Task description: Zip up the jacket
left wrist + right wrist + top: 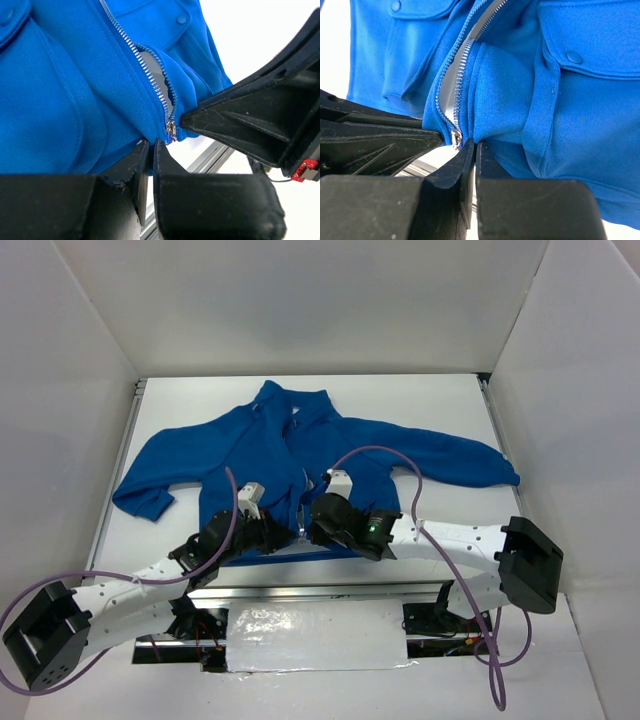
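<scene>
The royal-blue jacket (300, 455) lies flat on the table, collar far, hem near, sleeves spread. Its pale zipper (303, 502) is open above the metal slider (171, 131), which sits at the bottom hem and also shows in the right wrist view as the slider (455, 136). My left gripper (275, 533) is shut on the hem just left of the slider, with blue fabric pinched between its fingers (151, 146). My right gripper (318, 525) is shut on the hem just right of the slider (476, 146). The two grippers almost touch.
White walls enclose the table (180, 400) on three sides. A metal rail (300, 590) runs along the near edge under the hem. The jacket's flap pockets (580, 45) flank the zipper. Purple cables (400, 465) arch over both arms.
</scene>
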Controlling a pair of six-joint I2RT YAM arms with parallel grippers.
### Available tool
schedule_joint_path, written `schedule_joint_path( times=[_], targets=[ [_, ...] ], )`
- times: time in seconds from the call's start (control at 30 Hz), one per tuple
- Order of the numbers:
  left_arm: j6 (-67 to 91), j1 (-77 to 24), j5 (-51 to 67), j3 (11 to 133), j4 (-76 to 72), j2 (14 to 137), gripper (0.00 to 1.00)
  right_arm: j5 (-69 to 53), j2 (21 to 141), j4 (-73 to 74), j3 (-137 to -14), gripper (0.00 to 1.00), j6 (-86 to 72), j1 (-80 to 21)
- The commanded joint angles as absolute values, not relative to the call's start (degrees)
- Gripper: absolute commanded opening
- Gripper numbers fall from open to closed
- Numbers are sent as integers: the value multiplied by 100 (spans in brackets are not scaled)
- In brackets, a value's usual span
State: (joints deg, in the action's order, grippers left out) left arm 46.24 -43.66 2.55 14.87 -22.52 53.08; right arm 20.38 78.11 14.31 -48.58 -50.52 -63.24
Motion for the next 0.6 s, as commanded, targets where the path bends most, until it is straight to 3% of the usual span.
schedule_joint_path(
  times=[0.0, 0.57],
  targets=[
    [4351, -4377, 782, 1529, -2522, 5326, 0, 1995, 7910, 1213, -5238, 0, -4711, -6346],
    [4157, -4386, 1397, 1573, -2636, 6134, 0, 703, 7655, 149, -4711, 0, -3929, -5845]
  ],
)
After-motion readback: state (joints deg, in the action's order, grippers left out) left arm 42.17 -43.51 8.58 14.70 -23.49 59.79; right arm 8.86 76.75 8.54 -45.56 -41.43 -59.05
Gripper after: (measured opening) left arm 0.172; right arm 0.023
